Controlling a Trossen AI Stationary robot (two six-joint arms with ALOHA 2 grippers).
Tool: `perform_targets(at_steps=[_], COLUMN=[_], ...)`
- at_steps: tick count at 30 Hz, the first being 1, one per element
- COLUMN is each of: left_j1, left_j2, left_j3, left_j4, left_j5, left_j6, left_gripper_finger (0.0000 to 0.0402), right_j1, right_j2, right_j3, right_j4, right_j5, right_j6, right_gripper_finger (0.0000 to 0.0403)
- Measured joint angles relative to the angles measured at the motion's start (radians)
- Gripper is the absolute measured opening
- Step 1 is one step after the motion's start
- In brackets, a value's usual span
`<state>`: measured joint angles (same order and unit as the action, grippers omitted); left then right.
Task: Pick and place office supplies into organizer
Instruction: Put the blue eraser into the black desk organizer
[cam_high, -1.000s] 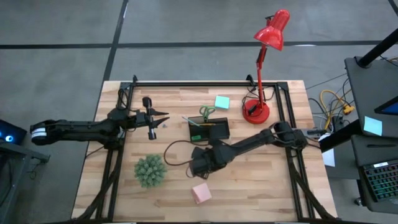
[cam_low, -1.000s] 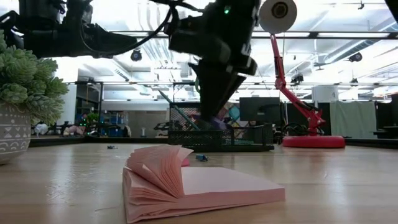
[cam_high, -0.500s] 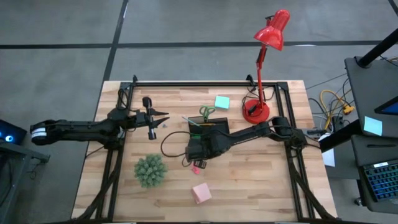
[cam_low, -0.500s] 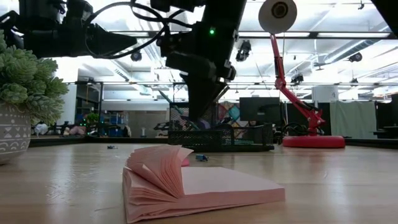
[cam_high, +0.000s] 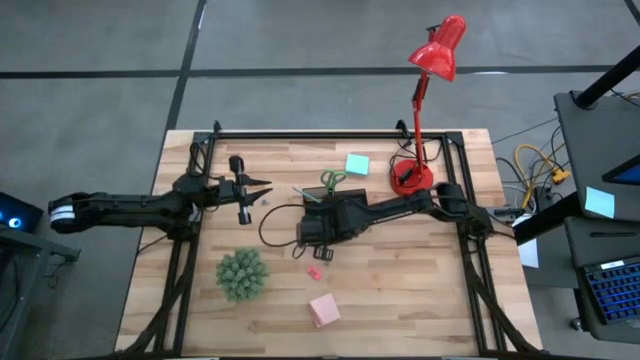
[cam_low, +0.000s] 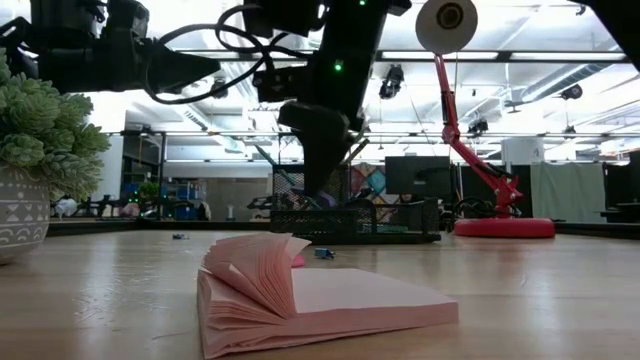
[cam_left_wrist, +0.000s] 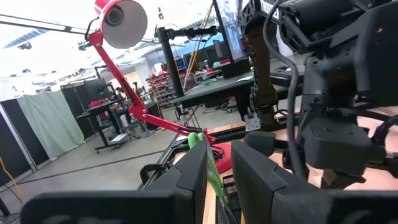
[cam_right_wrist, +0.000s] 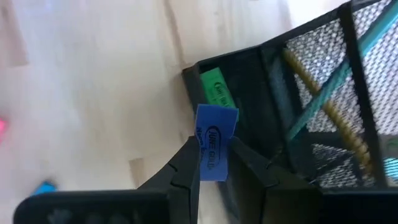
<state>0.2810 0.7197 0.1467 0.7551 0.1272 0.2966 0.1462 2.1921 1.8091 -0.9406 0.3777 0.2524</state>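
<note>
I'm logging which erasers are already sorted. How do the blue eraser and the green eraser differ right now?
The blue eraser is pinched upright in the right gripper, above the wooden table; the green eraser lies flat inside the organizer, in its corner compartment. The blue one is not yet placed; the green one is touched by no gripper. Both are small rectangular blocks with dark printed lettering.

Sticky-note pads: 2, pink (cam_high: 323, 310), teal (cam_high: 356, 163). Scissors (cam_high: 332, 181): 1. Organizer (cam_right_wrist: 323, 106): 1. Lamp (cam_high: 425, 100): 1. Plant (cam_high: 242, 274): 1.
</note>
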Motion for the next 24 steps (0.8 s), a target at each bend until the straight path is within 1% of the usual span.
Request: perform_targets(at_steps=[15, 24], left_j1=[0.0, 0.0], left_j2=[0.0, 0.0], left_j3=[0.0, 0.0], left_j4=[0.0, 0.0], left_j5=[0.0, 0.0], left_j6=[0.005, 0.005], left_gripper_finger=[0.0059, 0.0059], right_j1=[-0.004, -0.005], right_j2=[0.0, 0.0], right_j3=[0.0, 0.0], right_j4=[0.007, 0.001], right_j5=[0.08, 0.094], right_j6=[-0.281, -0.342], right_gripper_finger=[0.0061, 0.0061])
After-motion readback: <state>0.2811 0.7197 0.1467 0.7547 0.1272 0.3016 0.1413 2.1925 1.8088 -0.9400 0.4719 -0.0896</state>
